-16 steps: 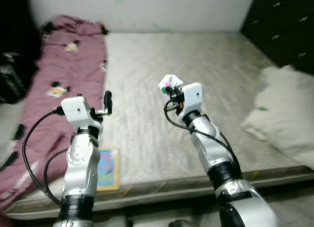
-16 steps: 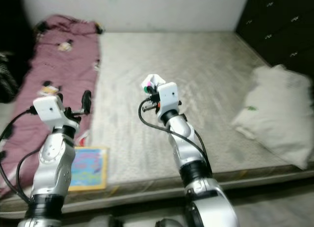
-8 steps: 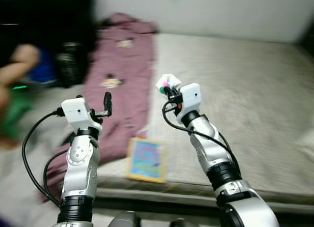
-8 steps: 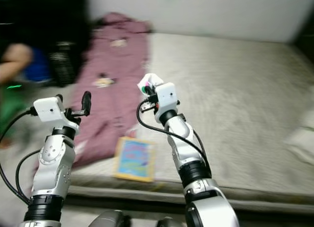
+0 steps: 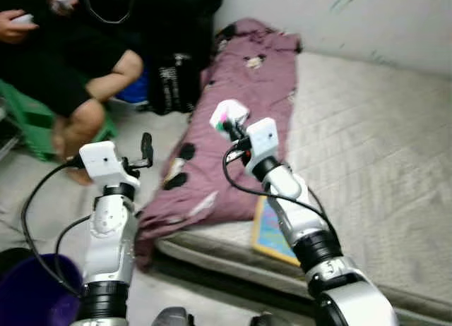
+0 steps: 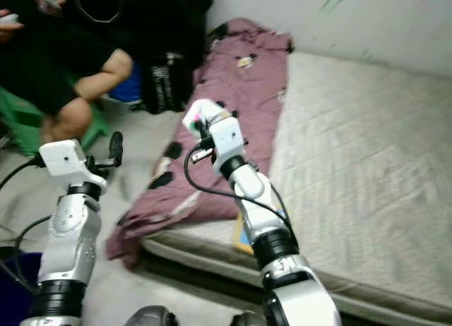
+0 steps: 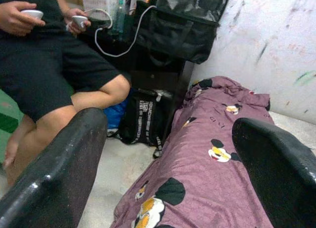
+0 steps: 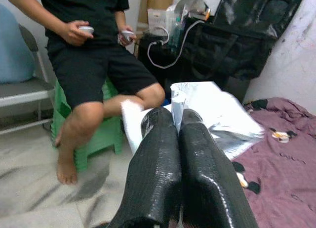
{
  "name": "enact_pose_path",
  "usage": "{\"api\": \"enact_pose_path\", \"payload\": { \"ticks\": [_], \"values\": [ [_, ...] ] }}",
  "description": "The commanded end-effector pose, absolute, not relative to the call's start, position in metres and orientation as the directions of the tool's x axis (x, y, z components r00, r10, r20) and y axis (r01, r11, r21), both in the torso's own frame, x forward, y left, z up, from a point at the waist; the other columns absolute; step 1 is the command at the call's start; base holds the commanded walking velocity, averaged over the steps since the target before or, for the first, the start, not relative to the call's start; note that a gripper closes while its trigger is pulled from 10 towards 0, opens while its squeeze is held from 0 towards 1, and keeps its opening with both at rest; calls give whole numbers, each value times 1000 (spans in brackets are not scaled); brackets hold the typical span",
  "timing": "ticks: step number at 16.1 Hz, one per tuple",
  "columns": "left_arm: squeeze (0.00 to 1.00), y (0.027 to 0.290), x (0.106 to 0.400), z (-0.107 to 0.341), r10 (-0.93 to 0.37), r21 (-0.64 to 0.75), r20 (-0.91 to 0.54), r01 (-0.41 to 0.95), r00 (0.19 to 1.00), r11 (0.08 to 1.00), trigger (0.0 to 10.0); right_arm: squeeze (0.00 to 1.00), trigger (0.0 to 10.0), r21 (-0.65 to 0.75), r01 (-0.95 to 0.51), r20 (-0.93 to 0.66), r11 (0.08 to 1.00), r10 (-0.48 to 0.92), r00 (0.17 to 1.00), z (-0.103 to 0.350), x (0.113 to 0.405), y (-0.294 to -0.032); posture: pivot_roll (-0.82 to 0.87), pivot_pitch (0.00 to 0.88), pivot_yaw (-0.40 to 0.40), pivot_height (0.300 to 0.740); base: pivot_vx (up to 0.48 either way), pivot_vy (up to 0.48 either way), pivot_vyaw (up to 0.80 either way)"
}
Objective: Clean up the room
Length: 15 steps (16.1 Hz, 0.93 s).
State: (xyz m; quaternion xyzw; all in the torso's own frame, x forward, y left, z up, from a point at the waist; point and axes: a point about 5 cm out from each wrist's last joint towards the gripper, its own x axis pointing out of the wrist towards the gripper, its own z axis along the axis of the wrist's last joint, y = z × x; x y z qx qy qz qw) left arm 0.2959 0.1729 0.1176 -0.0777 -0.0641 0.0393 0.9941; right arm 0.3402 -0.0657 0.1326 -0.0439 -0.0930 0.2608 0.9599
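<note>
My right gripper (image 5: 234,128) is raised in front of me, shut on a crumpled white wrapper (image 5: 227,116) with pink and green marks. In the right wrist view the two fingers (image 8: 163,154) are pressed together with the white wrapper (image 8: 217,112) sticking out behind their tips. My left gripper (image 5: 146,147) is held up at the same height on the left, open and holding nothing; its fingers (image 7: 59,164) stand wide apart in the left wrist view.
A maroon blanket (image 5: 244,107) with cartoon prints hangs off the mattress (image 5: 374,149) edge. A colourful book (image 5: 270,231) lies near that edge. A purple bin (image 5: 28,294) is at lower left. A person (image 5: 63,65) sits on a green stool beside a black bag (image 5: 176,82).
The whole view has swung left, from the mattress to the floor, the seated person and the purple bin. Both arms keep their pose; the wrapper stays in the right gripper.
</note>
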Motion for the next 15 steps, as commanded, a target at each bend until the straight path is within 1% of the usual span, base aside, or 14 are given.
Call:
{"api": "enact_pose_path", "payload": {
  "ticks": [1,5,7,8,12,13,14,15],
  "values": [
    [0,164,298,118,58,-157,117,-39,991,987,10000,0,10000,-131,-462,151,877,478,865,131,342,-77,78,0,-36,740,0,476,0],
    [0,166,300,124,69,-147,142,-48,988,988,10000,0,10000,-139,-466,158,874,484,861,133,343,-75,80,0,-34,740,0,474,0],
    [0,166,299,129,74,-143,169,-50,983,988,10000,0,10000,-140,-462,156,876,480,863,132,344,-75,89,0,-33,740,0,0,0],
    [0,168,300,130,95,-134,169,-73,981,988,10000,0,10000,-143,-458,159,877,477,864,133,344,-76,92,0,-31,740,0,0,0],
    [0,179,294,141,135,-32,219,-131,966,991,10000,0,10000,-131,-441,193,888,459,867,141,346,-78,113,12,-39,740,0,0,0],
    [0,188,289,139,164,-6,202,-166,965,986,10000,0,10000,-106,-424,192,900,436,879,142,348,-81,116,21,-43,740,0,0,0],
    [0,202,278,131,202,-15,164,-202,966,979,10000,0,10000,-93,-404,181,910,415,892,139,347,-89,110,17,-49,740,0,0,0],
    [0,206,272,126,195,-33,148,-193,969,981,10000,0,10000,-93,-397,170,913,407,897,137,346,-93,107,17,-50,740,0,0,0]
  ]
}}
